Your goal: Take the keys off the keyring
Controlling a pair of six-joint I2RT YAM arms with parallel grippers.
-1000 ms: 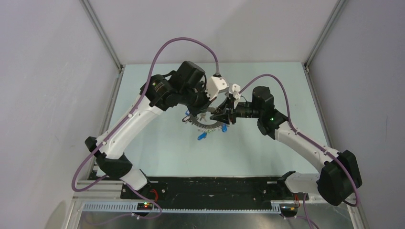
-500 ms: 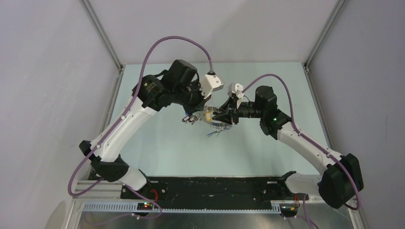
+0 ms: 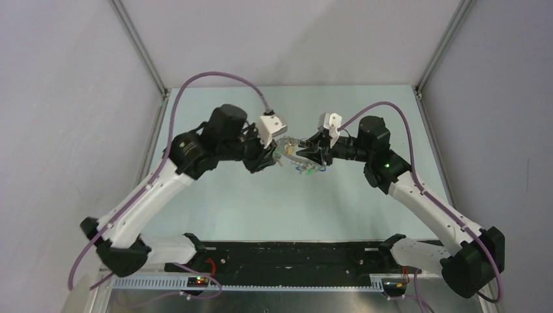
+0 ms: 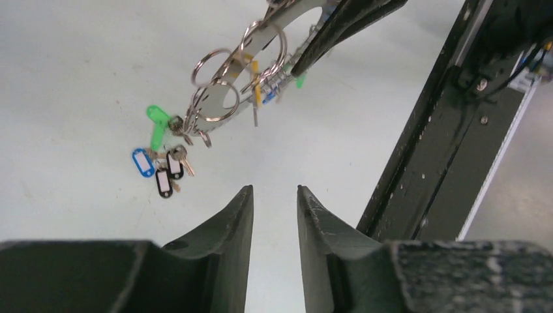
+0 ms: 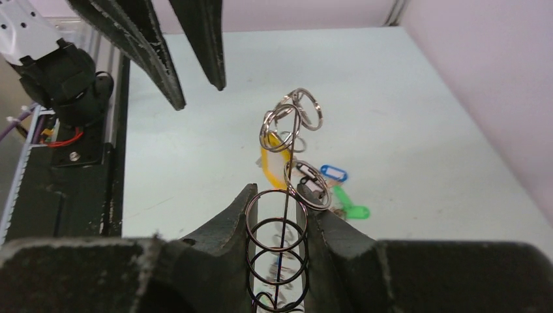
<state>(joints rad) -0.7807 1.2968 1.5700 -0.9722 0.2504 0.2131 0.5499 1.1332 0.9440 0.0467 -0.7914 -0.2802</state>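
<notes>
Between the right gripper [image 5: 277, 195] fingers: keyring [image 5: 291, 150] pinched edge-on, held above the table [image 4: 72, 78]. Left gripper [image 4: 275, 192] is just short of the ring, fingers slightly apart, holding nothing. Keys [image 4: 163, 166] with blue, green and dark tags sit ahead of it, under the ring's low end. Can't tell if they're hanging or lying. Ring's gripped end is cut off in the right wrist view.

No writing, brand mark or number is legible in any view. The pale inserts in the blue and dark oval tags [image 4: 142, 162] on the keys [image 4: 184, 162] are too small to show whether they carry any lettering.
</notes>
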